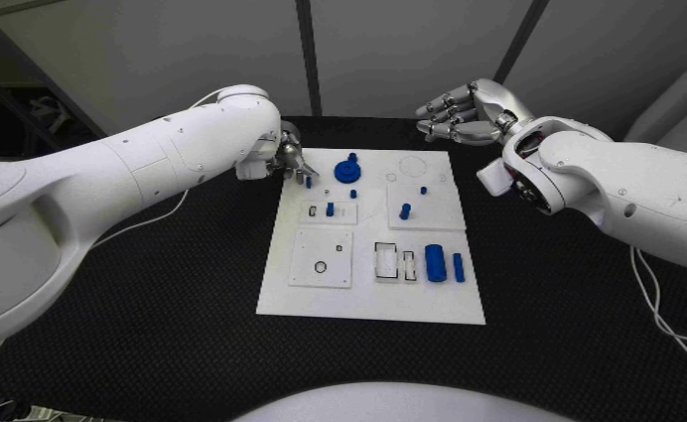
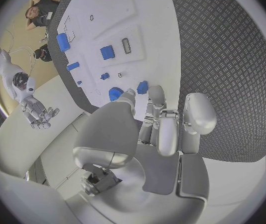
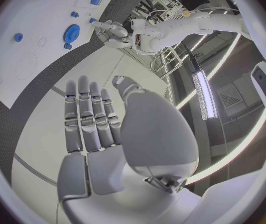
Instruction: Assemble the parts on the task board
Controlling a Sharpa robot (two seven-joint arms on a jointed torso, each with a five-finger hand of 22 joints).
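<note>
The task board (image 1: pixel 369 283) lies flat in the middle of the black counter (image 1: pixel 573 323); a white cable (image 1: pixel 143 223) trails over the counter under the left arm, and another runs along the far right edge; grey wall panels (image 1: pixel 401 25) stand behind the counter; nothing lies between either hand and the board. On the board, a blue gear (image 1: pixel 348 170) sits near the far edge, small blue pegs (image 1: pixel 405 211) stand around the middle, and a blue cylinder (image 1: pixel 435 262) with a slimmer blue pin (image 1: pixel 459 265) just beside it lies toward the near right; no writing or label can be read anywhere. The left hand (image 1: pixel 291 164) hangs over the board's far left corner, fingers pointing down, and holds nothing, just beside the gear. The right hand (image 1: pixel 466 112) hovers off the board beyond its far right corner, well apart from the parts; it holds nothing, its fingers lying straight and close together in the right wrist view.
</note>
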